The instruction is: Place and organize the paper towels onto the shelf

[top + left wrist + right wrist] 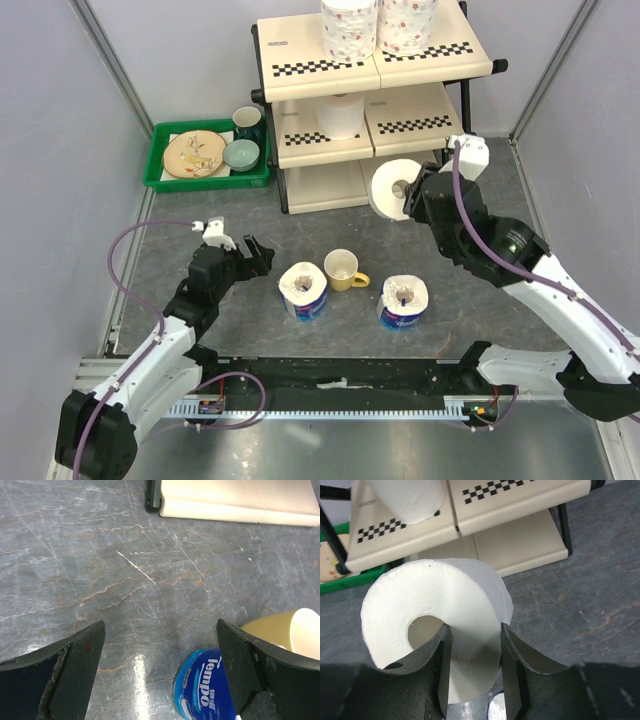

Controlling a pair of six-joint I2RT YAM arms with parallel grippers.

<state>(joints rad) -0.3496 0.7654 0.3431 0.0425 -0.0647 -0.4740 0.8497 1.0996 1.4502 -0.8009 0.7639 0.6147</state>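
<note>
The plain white roll (392, 188) you are carrying hangs right of centre in the overhead frame, just in front of the shelf's (430, 62) lower tiers and clear of the table (150, 200). The right gripper (414, 196) is clamped on its wall, one finger inside the hollow core and one outside, as the right wrist view shows plainly (475, 628). The core points back along the fingers, so the roll looks tipped rather than upright, unlike the second plain roll (343, 115) standing on the left half of the middle tier. The bare right half of that tier lies just above your roll in the overhead frame, so this arm is the nearer one, and the move is probably a short lift forward with the roll turned to stand. Watch the checkered front edge and the black tube at the shelf's right side, which sits close to your wrist. Two floral rolls (349, 28) fill the top tier. Lower in the frame two blue-wrapped rolls (304, 291) stand on the table either side of the yellow mug (343, 269), well apart from your path. The left gripper (262, 255) is spread wide on nothing at centre left, just beside the nearer blue roll. The green tray (160, 180) sits at upper left.
</note>
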